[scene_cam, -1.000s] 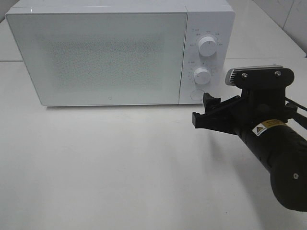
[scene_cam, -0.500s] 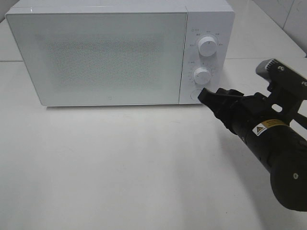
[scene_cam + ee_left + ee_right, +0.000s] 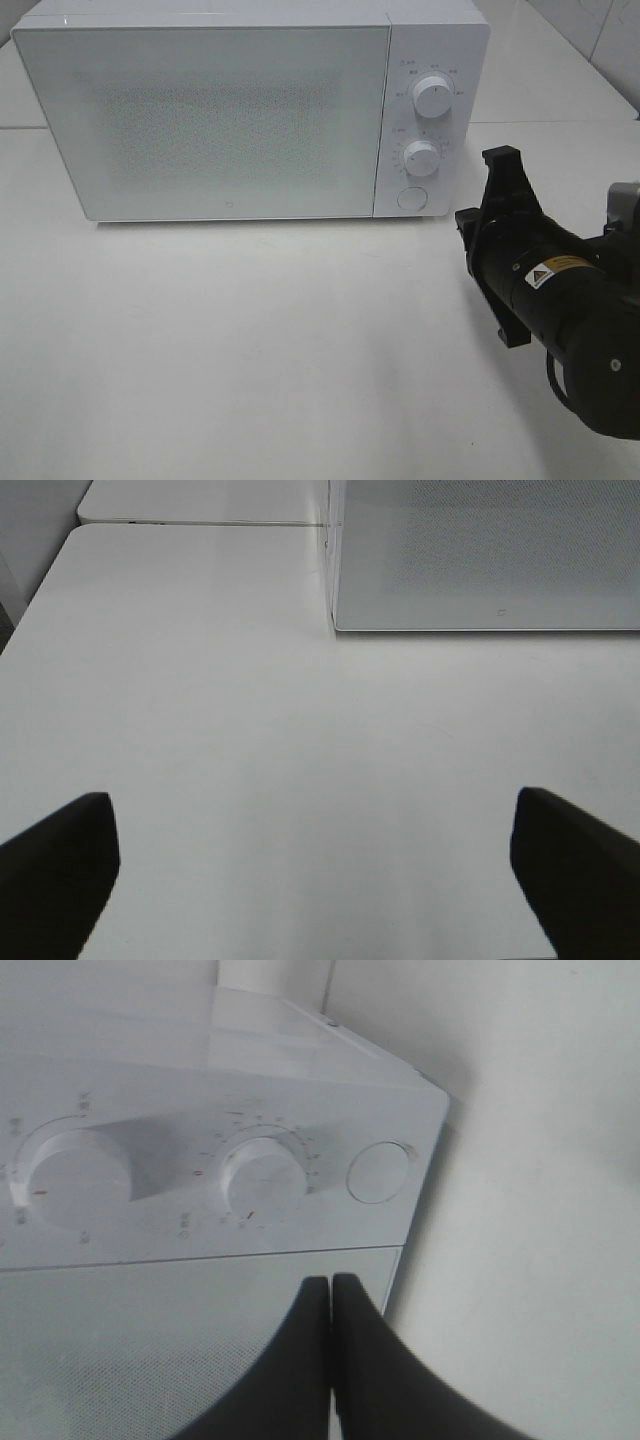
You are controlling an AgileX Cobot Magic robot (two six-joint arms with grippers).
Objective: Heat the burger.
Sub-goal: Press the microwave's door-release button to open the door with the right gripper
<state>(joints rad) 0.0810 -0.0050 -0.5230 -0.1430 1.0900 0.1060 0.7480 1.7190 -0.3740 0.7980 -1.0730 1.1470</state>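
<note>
Glossy white microwave, matt table

High view faces microwave; both wrist views (closer) share it.

— What is sitting on the white table?
— A white microwave is standing toward the back of it, its speckled door staying flush against the body.
— And the controls?
— Right of the door, an upper knob is sitting above a lower knob, with a round button lying just below them.
— Anything behind?
— A tiled wall is showing in the far right corner.
</note>
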